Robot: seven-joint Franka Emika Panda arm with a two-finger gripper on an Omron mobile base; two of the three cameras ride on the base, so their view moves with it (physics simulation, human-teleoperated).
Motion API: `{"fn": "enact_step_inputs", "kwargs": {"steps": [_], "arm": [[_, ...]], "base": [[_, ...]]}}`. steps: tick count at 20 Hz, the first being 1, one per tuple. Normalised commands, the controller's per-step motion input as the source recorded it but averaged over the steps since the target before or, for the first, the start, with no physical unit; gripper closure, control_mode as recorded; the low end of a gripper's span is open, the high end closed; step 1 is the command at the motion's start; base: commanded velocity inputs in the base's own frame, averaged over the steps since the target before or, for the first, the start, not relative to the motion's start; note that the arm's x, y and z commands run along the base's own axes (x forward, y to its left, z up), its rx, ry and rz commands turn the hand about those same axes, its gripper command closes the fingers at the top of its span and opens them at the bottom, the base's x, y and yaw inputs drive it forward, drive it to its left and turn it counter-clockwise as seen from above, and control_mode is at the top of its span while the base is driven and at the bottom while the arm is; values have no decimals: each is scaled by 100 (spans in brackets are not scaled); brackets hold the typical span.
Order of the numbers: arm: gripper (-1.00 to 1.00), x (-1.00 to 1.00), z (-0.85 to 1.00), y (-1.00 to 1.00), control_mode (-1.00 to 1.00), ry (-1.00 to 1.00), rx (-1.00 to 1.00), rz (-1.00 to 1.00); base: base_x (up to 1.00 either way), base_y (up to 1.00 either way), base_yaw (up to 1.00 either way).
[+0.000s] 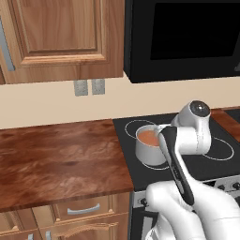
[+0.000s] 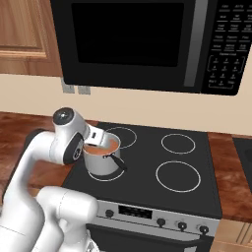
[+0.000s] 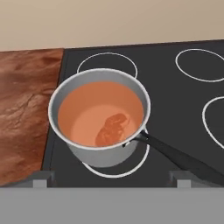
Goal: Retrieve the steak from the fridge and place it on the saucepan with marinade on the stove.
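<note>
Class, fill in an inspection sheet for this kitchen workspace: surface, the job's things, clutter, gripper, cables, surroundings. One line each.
Surface: black stove with four white ring burners; brown wooden counter to its left.
Job's things: steel saucepan on the front-left burner, black handle pointing toward the stove's front right; orange-brown marinade inside; steak lying in the marinade, partly submerged.
Clutter: nothing seen.
Gripper: gripper open, holding nothing, above and just in front of the saucepan.
Cables: nothing seen.
Surroundings: black microwave above the stove; wooden cabinet upper left; two wall outlets; drawers below the counter.
</note>
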Motion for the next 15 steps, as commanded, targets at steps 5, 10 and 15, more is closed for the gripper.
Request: {"fn": "enact_step_inputs", "kwargs": {"steps": [5,10,15], "arm": [[-100,-99,36,1,-100,5,0,0],[-100,-98,47,11,-100,10,0,0],[-100,-82,45,20,-100,14,0,0]], "base": [[0,0,0],[0,0,0],[0,0,0]]}}
